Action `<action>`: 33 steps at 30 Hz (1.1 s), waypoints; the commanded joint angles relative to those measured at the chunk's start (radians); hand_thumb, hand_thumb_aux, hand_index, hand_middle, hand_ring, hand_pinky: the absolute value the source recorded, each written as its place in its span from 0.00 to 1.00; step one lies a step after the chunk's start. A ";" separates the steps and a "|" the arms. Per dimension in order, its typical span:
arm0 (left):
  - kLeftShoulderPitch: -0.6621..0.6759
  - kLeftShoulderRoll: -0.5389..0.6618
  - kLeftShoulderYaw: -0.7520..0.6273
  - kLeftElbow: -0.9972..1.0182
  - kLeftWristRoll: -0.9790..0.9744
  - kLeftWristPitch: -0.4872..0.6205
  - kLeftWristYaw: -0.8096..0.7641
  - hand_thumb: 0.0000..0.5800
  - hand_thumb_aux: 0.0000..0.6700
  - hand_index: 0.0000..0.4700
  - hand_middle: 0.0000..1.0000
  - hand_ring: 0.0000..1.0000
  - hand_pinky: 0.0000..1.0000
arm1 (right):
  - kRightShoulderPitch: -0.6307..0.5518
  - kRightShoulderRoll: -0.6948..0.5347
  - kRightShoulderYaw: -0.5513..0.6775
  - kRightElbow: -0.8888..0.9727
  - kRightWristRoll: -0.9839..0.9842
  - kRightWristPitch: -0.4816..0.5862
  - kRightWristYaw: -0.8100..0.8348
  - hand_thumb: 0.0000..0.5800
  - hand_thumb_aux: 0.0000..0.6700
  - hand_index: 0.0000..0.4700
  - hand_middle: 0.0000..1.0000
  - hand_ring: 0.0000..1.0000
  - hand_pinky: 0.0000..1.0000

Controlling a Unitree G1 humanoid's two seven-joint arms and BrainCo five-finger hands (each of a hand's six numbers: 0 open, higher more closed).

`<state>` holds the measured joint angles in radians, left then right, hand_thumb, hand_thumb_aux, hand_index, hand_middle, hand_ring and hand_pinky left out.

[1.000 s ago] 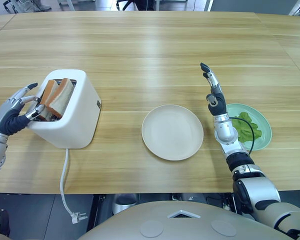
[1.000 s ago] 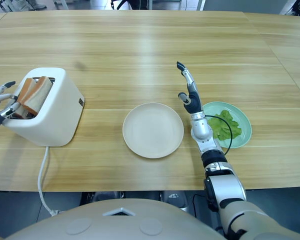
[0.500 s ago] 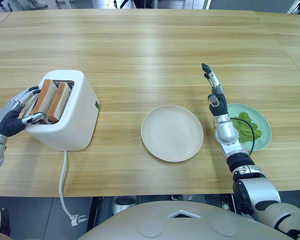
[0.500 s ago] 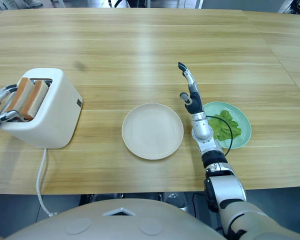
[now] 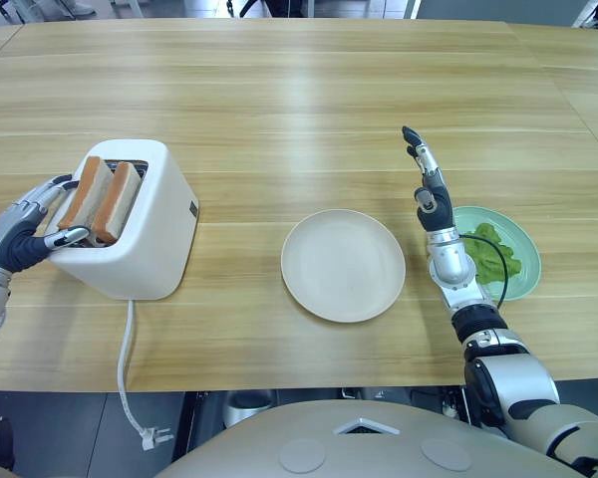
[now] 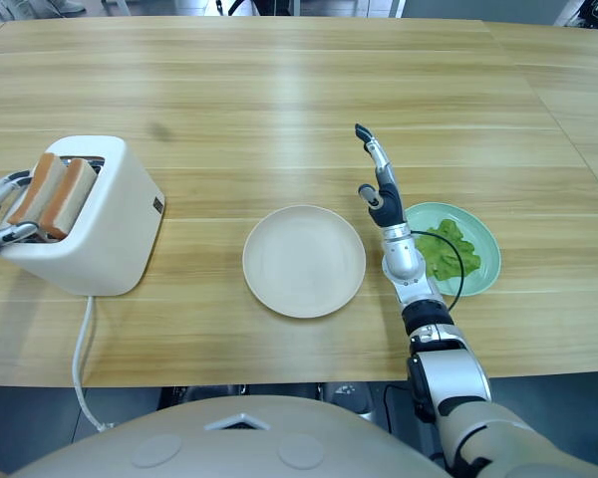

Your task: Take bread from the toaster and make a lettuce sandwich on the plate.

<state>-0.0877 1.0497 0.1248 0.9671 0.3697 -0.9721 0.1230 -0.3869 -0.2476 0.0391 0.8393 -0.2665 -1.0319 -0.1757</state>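
Observation:
A white toaster (image 5: 151, 239) stands at the left of the wooden table with two bread slices in its slots. My left hand (image 5: 22, 237) is at the toaster's left side, its fingers (image 5: 68, 236) spread open at both ends of the outer slice (image 5: 84, 192). The inner slice (image 5: 118, 199) stands beside it. A bare beige plate (image 5: 344, 264) lies in the middle. Lettuce (image 5: 493, 254) lies on a green dish (image 5: 528, 264) to the right. My right hand (image 5: 426, 181) stands upright and open between plate and dish, holding nothing.
The toaster's white cable (image 5: 127, 363) runs off the table's front edge, and its plug (image 5: 155, 435) hangs below. Wide bare tabletop (image 5: 299, 90) stretches behind the toaster and plates.
The view has shifted slightly. The two slices, tilted a second ago, now stand straighter in the slots, and my left hand's fingers have opened slightly at the outer slice. The right hand has kept still.

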 commanded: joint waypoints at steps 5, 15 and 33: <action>0.013 0.019 -0.035 -0.030 0.067 0.025 0.048 1.00 0.94 0.92 0.00 0.00 0.00 | 0.004 0.000 -0.006 -0.003 0.010 0.011 0.007 0.00 0.00 0.00 0.00 0.00 0.00; 0.034 0.016 -0.003 -0.091 -0.002 -0.053 0.048 1.00 1.00 0.98 0.00 0.00 0.00 | 0.008 0.000 -0.008 -0.005 0.019 0.011 0.013 0.00 0.00 0.00 0.00 0.00 0.00; -0.019 -0.033 0.146 -0.141 -0.473 -0.159 -0.211 1.00 1.00 0.98 0.95 0.95 0.95 | 0.009 0.013 -0.006 -0.010 0.010 0.012 0.007 0.00 0.00 0.00 0.00 0.00 0.00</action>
<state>-0.0950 1.0230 0.2462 0.8576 -0.0184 -1.1196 -0.0321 -0.3815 -0.2374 0.0386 0.8396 -0.2600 -1.0317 -0.1684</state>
